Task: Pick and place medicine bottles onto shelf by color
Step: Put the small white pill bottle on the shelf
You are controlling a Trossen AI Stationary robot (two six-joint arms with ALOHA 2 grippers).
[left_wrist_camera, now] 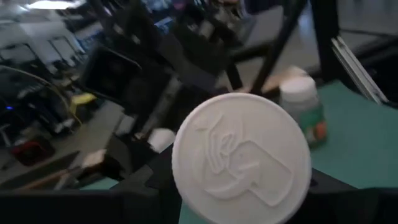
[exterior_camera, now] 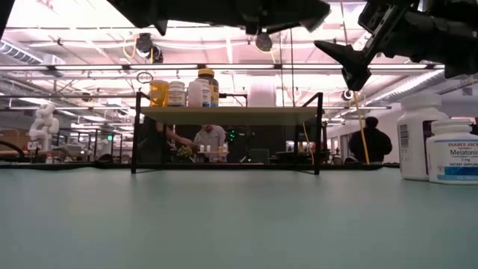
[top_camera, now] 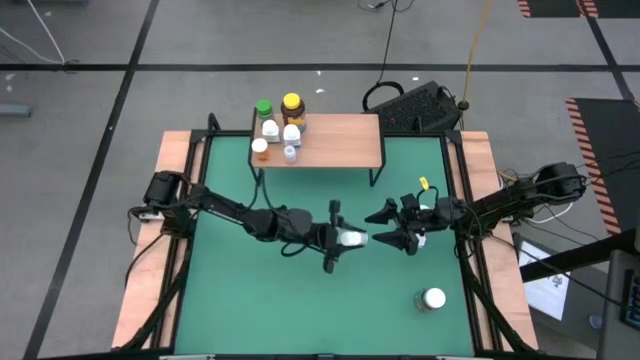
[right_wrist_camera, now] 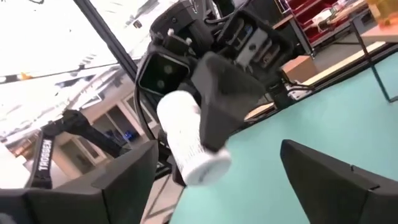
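Left gripper [top_camera: 340, 239] clamped on white bottle [top_camera: 351, 239], aloft over green mat [top_camera: 250, 300], in front of shelf [top_camera: 340, 140]. Right gripper [top_camera: 392, 228] just beside that bottle, fingers spread apart, empty. Several bottles [top_camera: 278, 130] grouped at shelf's left end. Another bottle [top_camera: 433, 299] upright on mat, well apart from shelf.

Two dark jointed arms [top_camera: 225, 212], black cables along them, ending in angular black fingers [right_wrist_camera: 227, 102].
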